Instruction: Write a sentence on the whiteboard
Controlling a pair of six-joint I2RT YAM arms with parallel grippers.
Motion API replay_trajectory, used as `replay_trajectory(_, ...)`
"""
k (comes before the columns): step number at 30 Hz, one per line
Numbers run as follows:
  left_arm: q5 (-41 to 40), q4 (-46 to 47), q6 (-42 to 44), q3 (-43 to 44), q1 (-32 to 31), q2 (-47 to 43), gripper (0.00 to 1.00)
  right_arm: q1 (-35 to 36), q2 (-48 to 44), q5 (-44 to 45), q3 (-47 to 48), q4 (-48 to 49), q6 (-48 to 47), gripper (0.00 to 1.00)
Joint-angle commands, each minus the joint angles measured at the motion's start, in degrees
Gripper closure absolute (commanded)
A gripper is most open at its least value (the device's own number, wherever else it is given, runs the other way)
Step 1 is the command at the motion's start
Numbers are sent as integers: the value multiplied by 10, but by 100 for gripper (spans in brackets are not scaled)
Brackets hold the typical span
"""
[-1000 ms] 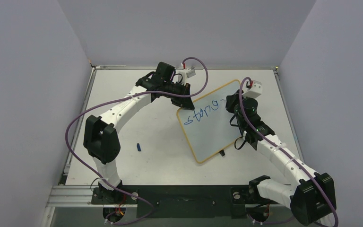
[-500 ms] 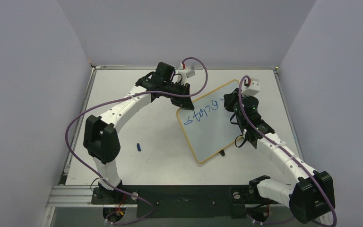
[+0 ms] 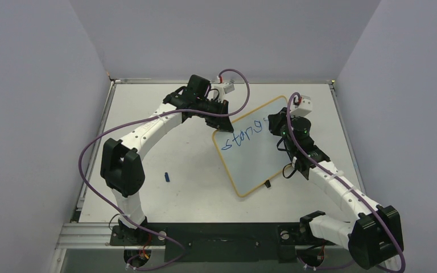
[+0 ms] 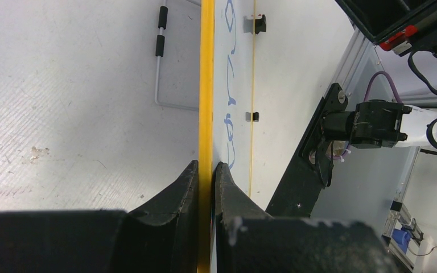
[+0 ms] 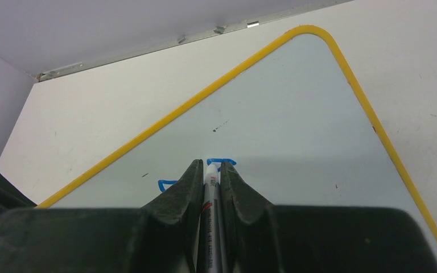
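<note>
The whiteboard (image 3: 256, 162), white with a yellow frame, lies tilted on the table between the two arms. My left gripper (image 3: 218, 125) is shut on its upper left edge; the left wrist view shows both fingers pinching the yellow frame (image 4: 206, 85) at the left gripper (image 4: 206, 166). The sentence (image 3: 240, 136) is blue handwriting near the top of the board, one line reading roughly "stang". My right gripper (image 3: 273, 121) is shut on a marker (image 5: 211, 193), whose tip touches the board (image 5: 296, 114) at a fresh blue stroke (image 5: 222, 161) between the right gripper (image 5: 211, 165) fingertips.
A small blue marker cap (image 3: 167, 177) lies on the table left of the board. A black foot (image 3: 267, 183) sticks out at the board's near edge. A thin wire bracket (image 4: 159, 57) with black grips is behind the board. Metal rails border the table.
My right gripper has shifted slightly left and away along the top line with the marker, adding a stroke after the written letters. The left arm and the board have not moved.
</note>
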Motion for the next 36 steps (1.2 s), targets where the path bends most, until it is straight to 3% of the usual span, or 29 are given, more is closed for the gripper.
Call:
replay_trajectory(1,-61,7,36,3,4,-19,100,4,-9,-6,-23,-6,7,100)
replay_trajectory(15,-61,7,36,1,3,-19,100,-10,-43,26,-37,-37,-1,100)
replay_trajectory(26,-62,7,36,-1,3,-23,100,-30,-7,24,35,-52,-20,100)
replay_trajectory(36,-61,7,37,-2,3,-25,100,-30,-47,15,53,-66,-19,100)
